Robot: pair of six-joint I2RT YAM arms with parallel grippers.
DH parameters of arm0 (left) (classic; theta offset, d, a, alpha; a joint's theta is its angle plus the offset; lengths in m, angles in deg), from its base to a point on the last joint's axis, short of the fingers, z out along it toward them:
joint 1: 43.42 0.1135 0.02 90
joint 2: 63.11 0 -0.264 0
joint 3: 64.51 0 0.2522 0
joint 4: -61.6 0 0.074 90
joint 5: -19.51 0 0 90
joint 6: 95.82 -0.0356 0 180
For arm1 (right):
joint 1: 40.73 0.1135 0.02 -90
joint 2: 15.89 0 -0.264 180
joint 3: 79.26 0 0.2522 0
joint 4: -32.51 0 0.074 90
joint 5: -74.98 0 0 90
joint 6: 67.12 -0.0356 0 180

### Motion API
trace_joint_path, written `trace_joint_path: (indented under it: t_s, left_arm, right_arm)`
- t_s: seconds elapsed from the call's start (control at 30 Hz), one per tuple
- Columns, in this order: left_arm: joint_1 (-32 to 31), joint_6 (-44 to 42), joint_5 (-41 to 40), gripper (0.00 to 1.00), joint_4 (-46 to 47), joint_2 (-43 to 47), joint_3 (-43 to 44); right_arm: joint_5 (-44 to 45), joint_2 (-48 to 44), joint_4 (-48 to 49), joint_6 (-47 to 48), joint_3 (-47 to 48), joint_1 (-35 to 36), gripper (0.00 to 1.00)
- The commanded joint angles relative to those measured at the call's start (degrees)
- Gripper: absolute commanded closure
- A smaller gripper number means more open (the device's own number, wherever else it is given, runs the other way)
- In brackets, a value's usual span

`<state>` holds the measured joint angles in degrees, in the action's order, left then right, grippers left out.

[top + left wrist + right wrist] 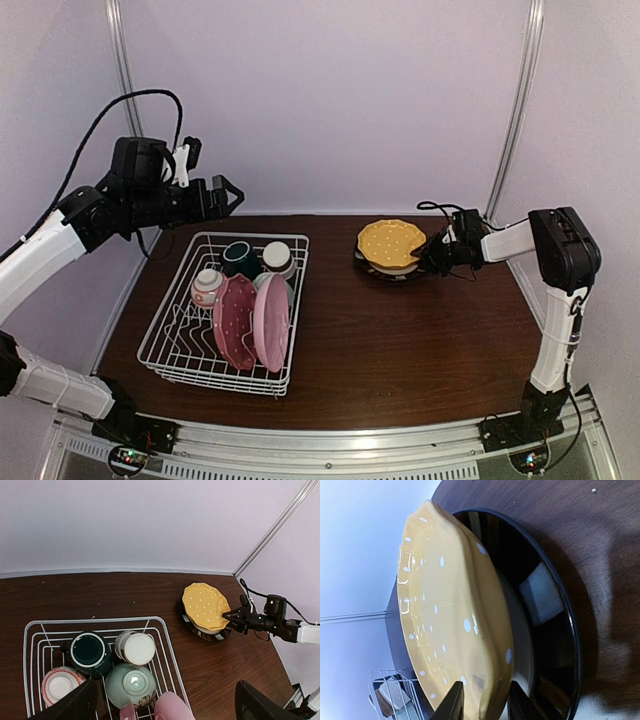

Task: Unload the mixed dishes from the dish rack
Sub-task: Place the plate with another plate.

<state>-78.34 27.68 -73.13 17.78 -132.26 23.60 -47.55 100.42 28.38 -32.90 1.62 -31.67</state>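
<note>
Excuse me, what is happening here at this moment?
The right gripper has its fingers around the rim of the yellow dotted plate, which lies tilted on a dark plate on the table. The left gripper hangs open above the dish rack, which holds a red-pink plate, a light pink plate and four cups.

light: even, bright | glare: streaks on yellow plate (435, 605) | shadow: soft on table (612, 555)

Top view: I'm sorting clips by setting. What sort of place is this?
Probably a robot test booth, not a kitchen: plain pale walls, a metal post, a brown table carrying a wire dish rack.
</note>
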Motion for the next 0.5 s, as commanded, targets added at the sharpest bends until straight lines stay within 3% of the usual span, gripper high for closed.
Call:
trace_joint_path:
  t_s: [0.0,0.23,0.47]
  left_arm:
    - [0.38,-0.65,-0.53,0.03,1.25,-0.14,-0.49]
    - [0.38,-0.67,-1.18,0.03,0.45,0.65,-0.54]
    - [0.38,-0.32,-1.76,0.03,-0.13,1.39,-0.69]
  right_arm:
    - [0.34,-3.48,2.0,1.33,-0.05,-0.17,0.68]
    - [0.84,-4.13,-0.11,2.4,-0.18,-0.18,0.6]
    - [1.92,-6.13,-3.85,4.86,-0.92,-0.04,0.46]
